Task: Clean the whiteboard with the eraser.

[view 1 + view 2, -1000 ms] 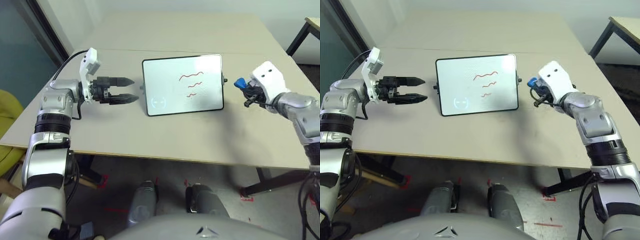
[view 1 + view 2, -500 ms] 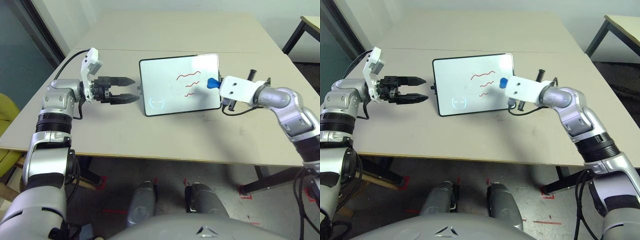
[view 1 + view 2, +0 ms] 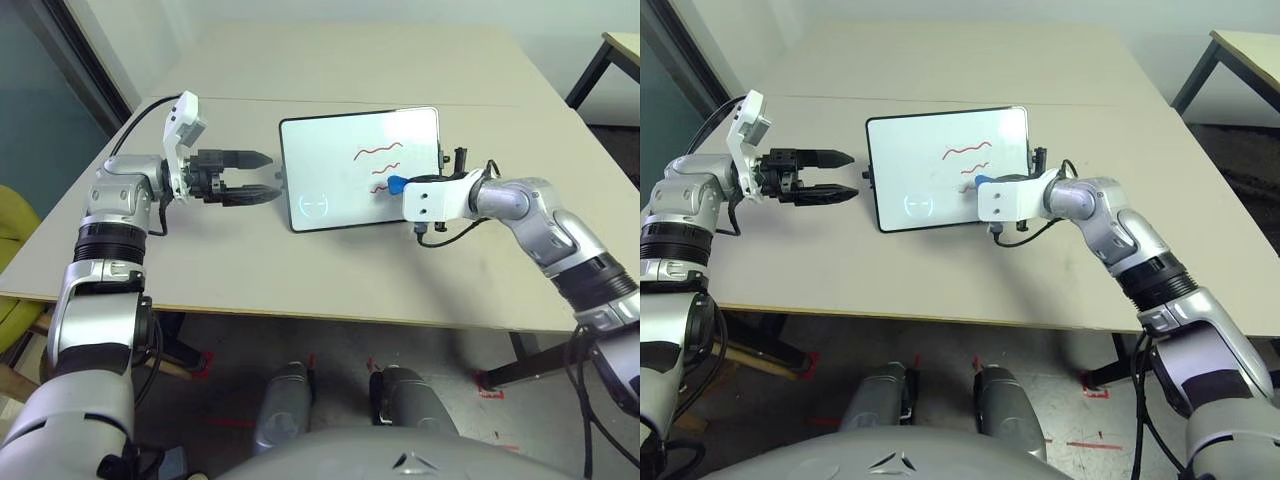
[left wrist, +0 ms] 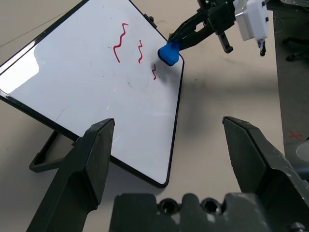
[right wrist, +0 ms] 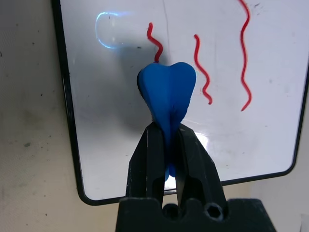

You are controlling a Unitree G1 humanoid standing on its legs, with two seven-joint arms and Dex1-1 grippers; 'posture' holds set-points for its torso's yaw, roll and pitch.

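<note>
The whiteboard (image 3: 335, 150) stands propped at the middle of the table, with three red squiggles (image 3: 378, 153) and a faint circle mark (image 3: 314, 205) in its near left corner. My right gripper (image 3: 401, 186) is shut on the blue eraser (image 3: 396, 183) and holds it against or just over the board by the shortest squiggle. In the right wrist view the eraser (image 5: 167, 92) covers the end of that squiggle, clamped between the black fingers (image 5: 153, 150). My left gripper (image 3: 272, 175) hovers open just left of the board, with nothing between its fingers.
A black stand (image 4: 46, 154) props up the whiteboard from behind. A cable (image 3: 450, 232) loops under my right wrist. Another table (image 3: 620, 50) stands at the far right, and a yellow chair (image 3: 15, 230) at the left beyond the table edge.
My right arm has swung left from beside the board's right edge, carrying the eraser across the board to the shortest squiggle. The left gripper has stayed where it was.
</note>
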